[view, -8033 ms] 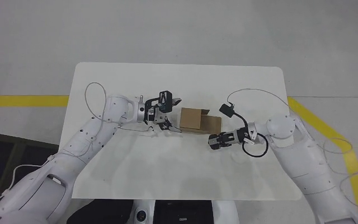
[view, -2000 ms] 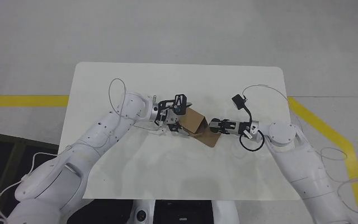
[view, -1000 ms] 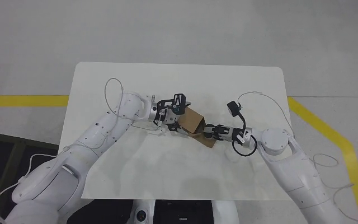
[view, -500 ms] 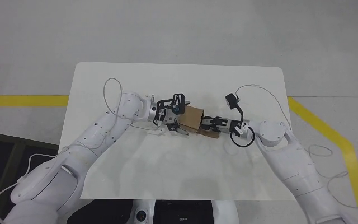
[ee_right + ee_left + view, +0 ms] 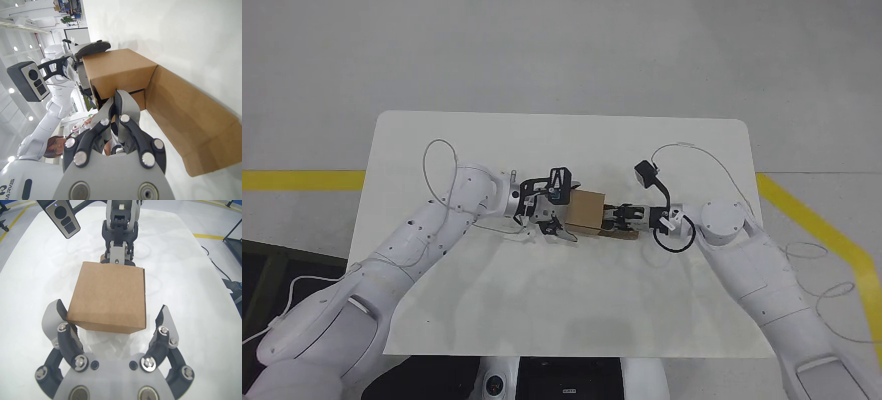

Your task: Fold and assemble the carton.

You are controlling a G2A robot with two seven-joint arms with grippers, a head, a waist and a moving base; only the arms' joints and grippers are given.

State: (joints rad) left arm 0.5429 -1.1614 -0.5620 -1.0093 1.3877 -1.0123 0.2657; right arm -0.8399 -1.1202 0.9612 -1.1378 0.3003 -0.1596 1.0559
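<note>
Both ends of the carton (image 5: 108,294) are met: left gripper (image 5: 112,306) spread wide around one, right gripper (image 5: 115,94) closed at the other.

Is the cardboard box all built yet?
Not yet. Done: the carton stands squared up as a box. In hand: the open left gripper brackets one end, the shut right gripper pokes at the other, open end. To do: its long flap sticks out unfolded.

Plain white bench (image 5: 442,140) with rounded corners. Only thing sitting on it is one brown carton (image 5: 587,208), roughly mid-bench, with a flap (image 5: 189,123) sticking out open on one side.
</note>
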